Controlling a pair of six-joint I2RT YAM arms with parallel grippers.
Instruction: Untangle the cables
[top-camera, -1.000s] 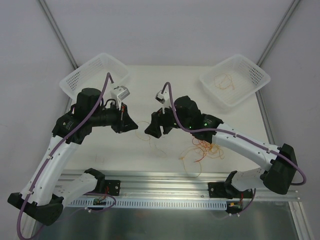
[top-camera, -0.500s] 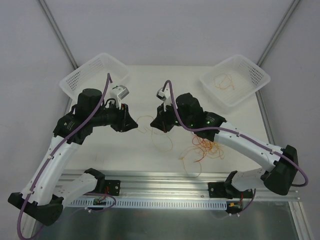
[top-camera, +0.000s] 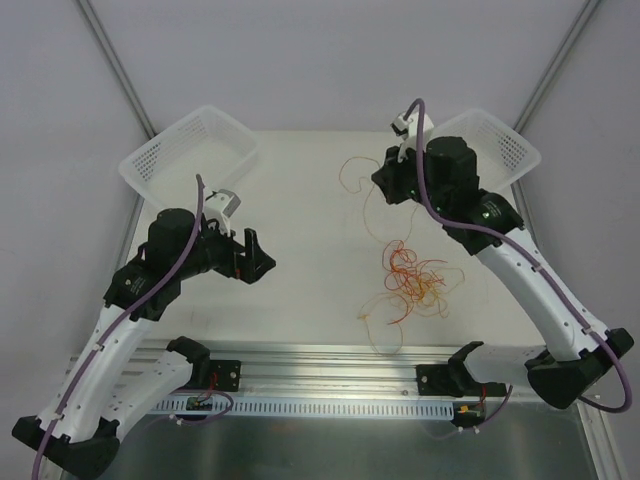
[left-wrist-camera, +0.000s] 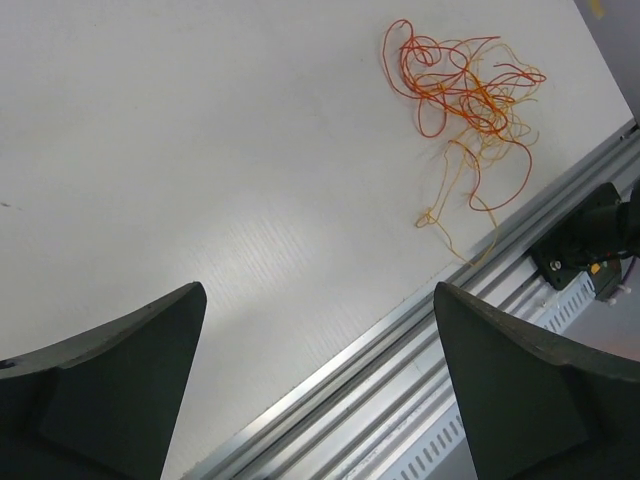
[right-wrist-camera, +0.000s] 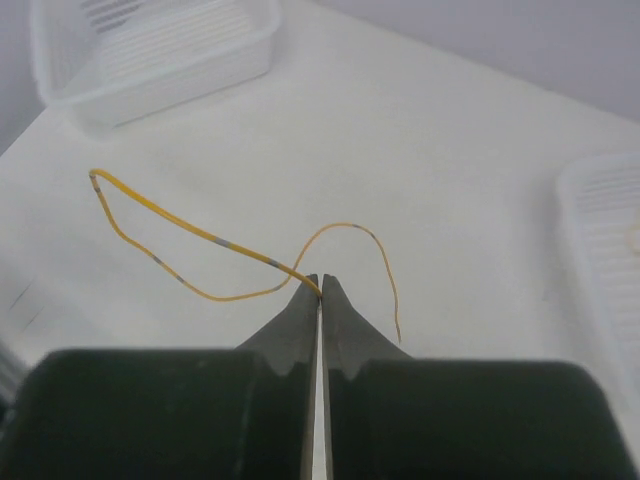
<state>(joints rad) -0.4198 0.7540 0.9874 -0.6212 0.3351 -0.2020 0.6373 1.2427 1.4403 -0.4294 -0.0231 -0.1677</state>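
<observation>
One orange-yellow cable (right-wrist-camera: 220, 242) pinched between right end effector (right-wrist-camera: 320, 285) tips; left end effector (left-wrist-camera: 318, 295) wide, empty, tangle (left-wrist-camera: 465, 90) well apart

This is a robotics lab cell. A left arm (top-camera: 100, 335) and right arm (top-camera: 530, 285) are bolted to an aluminium rail (top-camera: 330, 360) edging a white worktop (top-camera: 300, 190). Plain grey panels (top-camera: 330, 60) on metal struts (top-camera: 118, 70) wall it in.
</observation>
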